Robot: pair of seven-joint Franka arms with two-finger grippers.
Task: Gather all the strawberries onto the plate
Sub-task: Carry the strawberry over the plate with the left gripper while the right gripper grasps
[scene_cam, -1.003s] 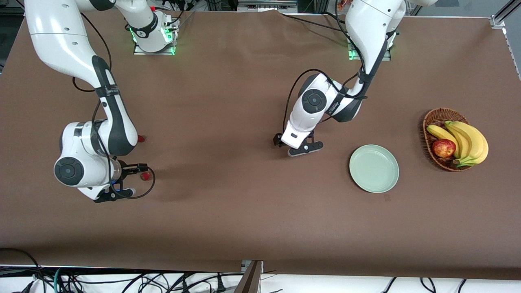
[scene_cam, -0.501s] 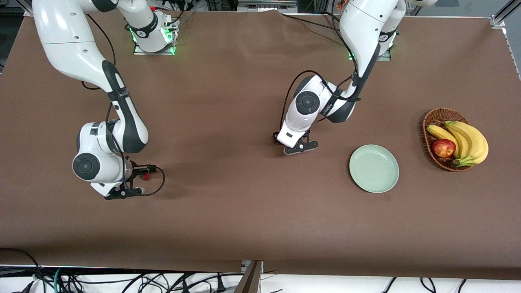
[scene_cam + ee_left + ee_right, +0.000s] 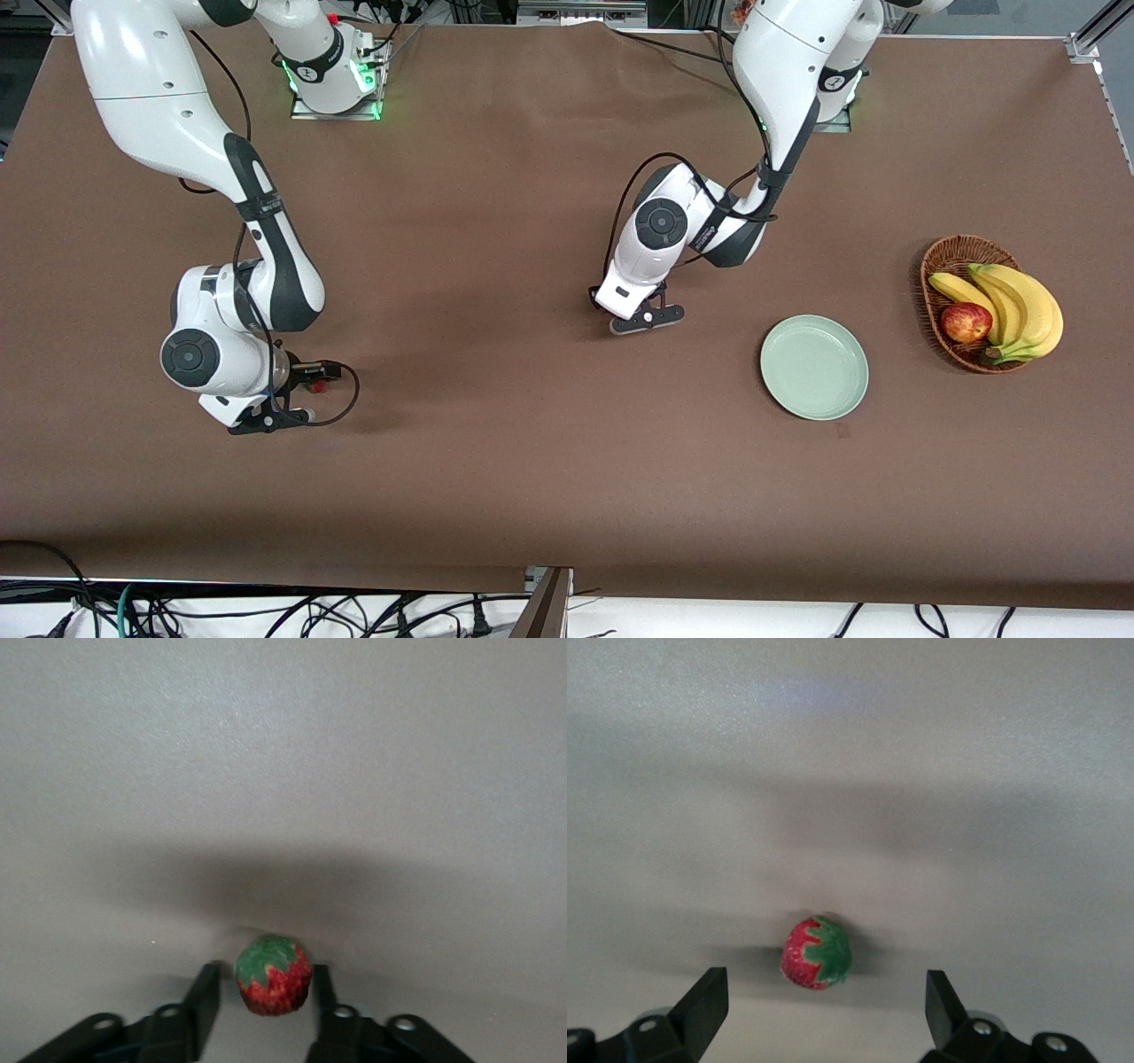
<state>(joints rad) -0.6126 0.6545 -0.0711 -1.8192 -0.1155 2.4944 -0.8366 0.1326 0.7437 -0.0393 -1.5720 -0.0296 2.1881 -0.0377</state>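
- Left claw (image 3: 263,1010): fingers close either side of a berry (image 3: 273,975), narrow gaps showing, not yet pinching; low over mid-counter (image 3: 496,461), plate (image 3: 814,367) well apart toward the left arm's end.
- Right claw (image 3: 824,1010): spread wide around a second berry (image 3: 816,953), which sits on the counter at the right arm's end.
- Third berry not visible; plate holds nothing.
- Handling, by judgement: light, soft, bruises easily. Pinch gently across the red flanks below the cap (image 3: 266,957), not the leaves.
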